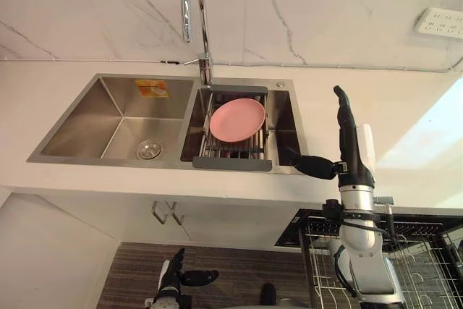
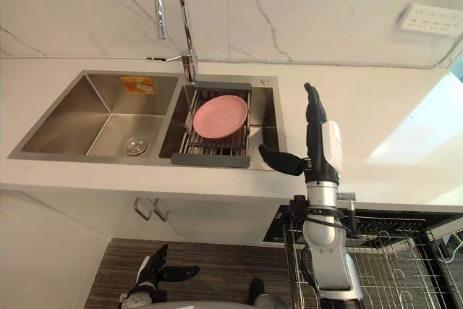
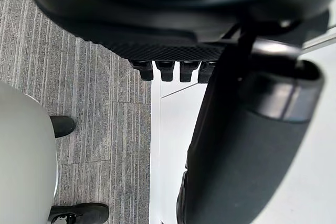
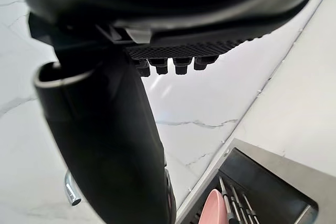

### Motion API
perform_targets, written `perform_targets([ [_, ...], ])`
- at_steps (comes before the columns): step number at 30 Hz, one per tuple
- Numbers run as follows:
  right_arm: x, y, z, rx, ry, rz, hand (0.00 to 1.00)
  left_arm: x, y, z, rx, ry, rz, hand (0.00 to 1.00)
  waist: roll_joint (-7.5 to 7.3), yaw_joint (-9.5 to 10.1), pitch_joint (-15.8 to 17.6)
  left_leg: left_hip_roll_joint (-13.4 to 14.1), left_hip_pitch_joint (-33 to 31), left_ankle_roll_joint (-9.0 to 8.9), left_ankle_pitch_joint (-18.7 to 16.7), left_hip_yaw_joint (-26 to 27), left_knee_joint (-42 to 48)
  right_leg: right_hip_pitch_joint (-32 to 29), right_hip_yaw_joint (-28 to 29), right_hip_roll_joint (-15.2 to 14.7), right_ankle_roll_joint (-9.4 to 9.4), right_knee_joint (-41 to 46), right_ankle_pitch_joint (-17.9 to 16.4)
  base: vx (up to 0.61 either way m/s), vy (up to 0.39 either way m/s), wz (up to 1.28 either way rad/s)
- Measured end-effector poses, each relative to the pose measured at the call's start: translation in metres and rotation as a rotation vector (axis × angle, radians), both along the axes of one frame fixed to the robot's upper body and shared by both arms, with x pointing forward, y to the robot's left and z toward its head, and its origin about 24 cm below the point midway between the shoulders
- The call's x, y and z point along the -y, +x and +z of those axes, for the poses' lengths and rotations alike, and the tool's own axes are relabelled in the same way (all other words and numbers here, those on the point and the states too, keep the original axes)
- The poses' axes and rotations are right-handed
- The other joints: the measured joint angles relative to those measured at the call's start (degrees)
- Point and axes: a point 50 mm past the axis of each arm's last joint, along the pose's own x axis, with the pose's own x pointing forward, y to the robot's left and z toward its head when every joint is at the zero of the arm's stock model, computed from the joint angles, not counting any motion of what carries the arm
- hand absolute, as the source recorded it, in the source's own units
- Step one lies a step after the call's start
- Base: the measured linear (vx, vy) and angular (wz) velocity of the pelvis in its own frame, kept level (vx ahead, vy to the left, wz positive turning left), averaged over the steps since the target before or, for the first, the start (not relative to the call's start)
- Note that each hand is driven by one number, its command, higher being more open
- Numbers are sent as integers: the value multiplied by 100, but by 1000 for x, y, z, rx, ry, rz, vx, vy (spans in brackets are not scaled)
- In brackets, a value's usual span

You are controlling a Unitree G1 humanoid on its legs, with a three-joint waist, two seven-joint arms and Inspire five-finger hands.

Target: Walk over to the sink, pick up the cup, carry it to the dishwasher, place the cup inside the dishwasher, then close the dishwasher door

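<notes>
The steel double sink (image 1: 108, 117) is set into the white counter ahead of me. A pink plate (image 1: 236, 118) leans in a dark dish rack (image 1: 231, 155) over its right basin, and the plate (image 4: 212, 208) is also in the right wrist view. My right hand (image 1: 353, 146) is raised over the counter's front edge, just right of the sink, open with fingers pointing up and the thumb out toward the rack, holding nothing. My left hand (image 1: 173, 273) hangs low near the floor, open and empty. The dishwasher's wire rack (image 1: 419, 258) stands pulled out at the lower right.
A tall chrome faucet (image 1: 194, 5) rises behind the sink's divider. A white power outlet (image 1: 440, 22) sits on the marble wall at the far right. Cabinet doors with metal handles (image 1: 165, 213) are below the counter, above grey striped flooring (image 3: 94, 103).
</notes>
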Motion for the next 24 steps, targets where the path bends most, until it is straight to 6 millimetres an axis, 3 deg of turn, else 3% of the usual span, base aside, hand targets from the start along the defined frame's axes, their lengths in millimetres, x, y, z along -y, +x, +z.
perform_targets([
  [12, -2, 33, -12, -106, -182, 99, 100, -1, 2, 1, 13, -9, -12, 100, -75, 81, 34, 1, -106, -5, 87, -191, -102, -77, -162, -10, 10, 2, -41, 6, 10, 8],
  [17, -2, 53, -7, -109, -267, 102, 100, -5, 4, 3, 24, 0, -13, 100, -172, 95, 94, 5, -178, -31, 103, -271, -100, -113, -216, -13, 10, 2, -41, 2, 12, 7],
  [24, -9, 71, 3, -87, -347, 108, 100, -6, 4, 3, 28, -6, 3, 100, -181, 121, 100, 3, -250, -50, 123, -302, -95, -170, -243, -17, 7, 2, -43, -6, 5, 2],
])
